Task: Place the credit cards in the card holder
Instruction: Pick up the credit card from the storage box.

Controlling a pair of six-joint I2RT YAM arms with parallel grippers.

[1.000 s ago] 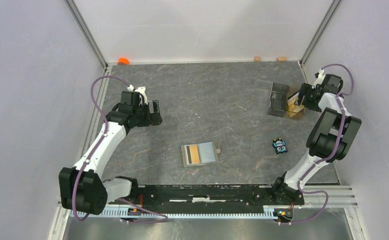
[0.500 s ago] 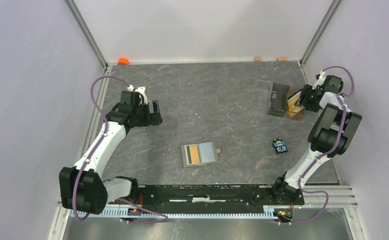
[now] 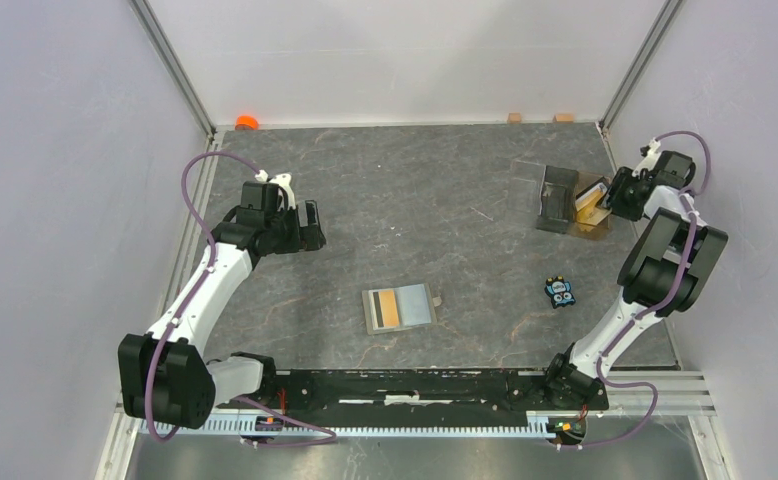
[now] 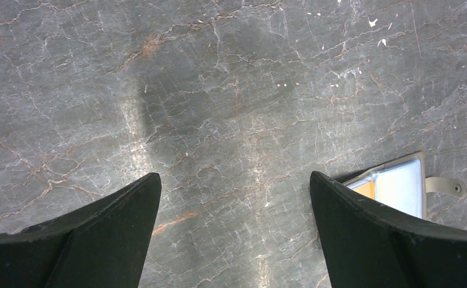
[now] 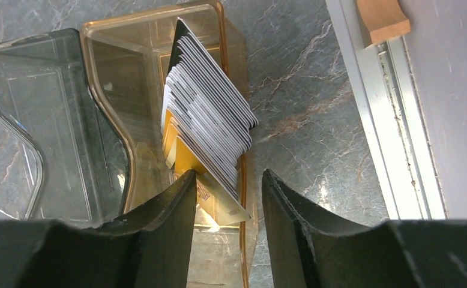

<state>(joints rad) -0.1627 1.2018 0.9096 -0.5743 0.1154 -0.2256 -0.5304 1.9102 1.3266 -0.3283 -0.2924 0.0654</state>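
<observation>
Straddling the low end of the credit cards (image 5: 210, 120), the right tool (image 5: 228, 175) stands half apart and, as far as I can judge, is not yet pinching. The cards lean in an amber tray (image 5: 141, 15) near the counter's (image 3: 415, 200) right edge. Mid-counter, the open card holder (image 3: 417, 305) has one orange card (image 3: 386, 309). The left tool (image 4: 234, 176) gapes wide over bare counter.

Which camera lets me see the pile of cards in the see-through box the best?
The right wrist view: the pile of cards fills the middle, fanned and leaning inside the amber box, each edge visible. In the top view it is only a tiny pale patch. The left wrist view doesn't show it.
</observation>
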